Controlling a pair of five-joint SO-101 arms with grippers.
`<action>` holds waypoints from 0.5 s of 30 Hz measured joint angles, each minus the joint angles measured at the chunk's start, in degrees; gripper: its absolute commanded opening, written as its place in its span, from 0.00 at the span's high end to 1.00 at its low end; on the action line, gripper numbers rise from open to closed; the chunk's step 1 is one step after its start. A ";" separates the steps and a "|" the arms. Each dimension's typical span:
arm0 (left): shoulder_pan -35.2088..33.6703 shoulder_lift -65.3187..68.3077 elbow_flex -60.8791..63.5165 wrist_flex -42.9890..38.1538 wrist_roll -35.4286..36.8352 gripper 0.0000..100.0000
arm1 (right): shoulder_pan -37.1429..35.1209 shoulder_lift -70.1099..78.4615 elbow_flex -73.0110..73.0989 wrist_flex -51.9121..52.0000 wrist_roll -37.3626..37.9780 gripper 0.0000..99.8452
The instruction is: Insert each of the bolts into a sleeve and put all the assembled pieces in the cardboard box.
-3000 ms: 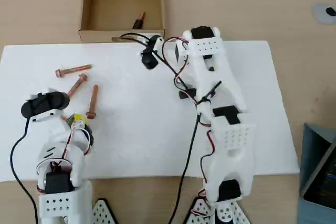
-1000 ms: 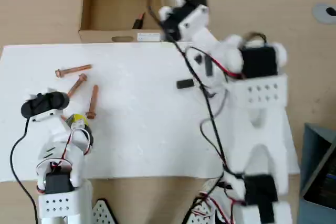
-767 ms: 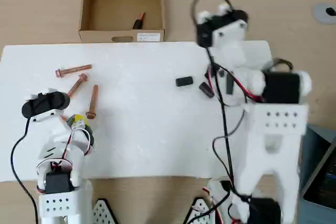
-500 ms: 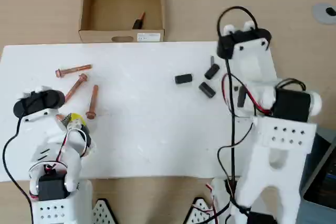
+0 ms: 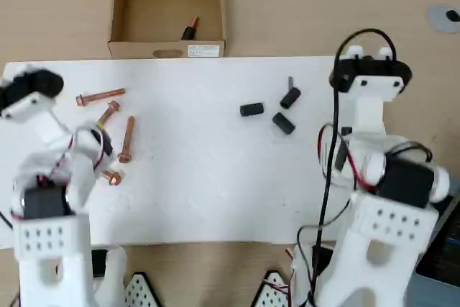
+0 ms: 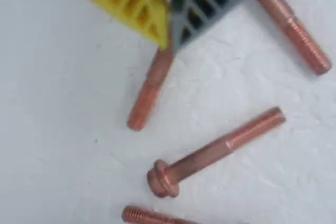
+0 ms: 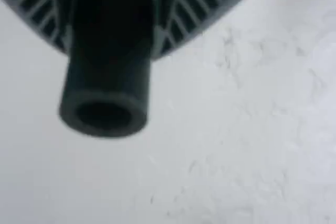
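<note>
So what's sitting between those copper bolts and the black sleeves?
Nothing: the high view shows bare white mat between the bolts and the sleeves.

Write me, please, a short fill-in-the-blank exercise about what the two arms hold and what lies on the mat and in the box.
1. The right end effector is shut on a black ____.
2. The left end effector is shut on ____.
3. ____ loose sleeves lie on the white mat.
4. The box holds ____ assembled piece.

Missing words: sleeve; nothing; three; one.
</note>
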 measured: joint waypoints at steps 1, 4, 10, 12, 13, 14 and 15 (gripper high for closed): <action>0.00 2.81 -2.11 0.70 0.62 1.00 | 0.09 -1.85 1.14 -0.44 0.00 0.99; -0.35 10.90 -8.35 2.81 3.16 1.00 | 0.09 -7.38 4.75 -1.05 -0.26 0.99; -4.31 27.52 -21.36 5.98 9.58 1.00 | 0.09 -17.93 13.45 -1.76 -0.26 0.99; -5.71 33.93 -25.85 7.74 11.69 1.00 | 0.09 -20.92 15.74 -2.73 -0.26 0.99; -6.24 37.10 -28.22 8.53 12.84 1.00 | 0.09 -22.24 16.70 -2.99 -0.26 0.99; -6.68 40.53 -30.77 9.58 13.89 0.99 | 0.09 -23.47 17.49 -3.43 -0.26 0.99; -6.95 43.78 -33.32 10.46 15.38 0.99 | 0.09 -24.53 18.20 -3.78 -0.26 0.99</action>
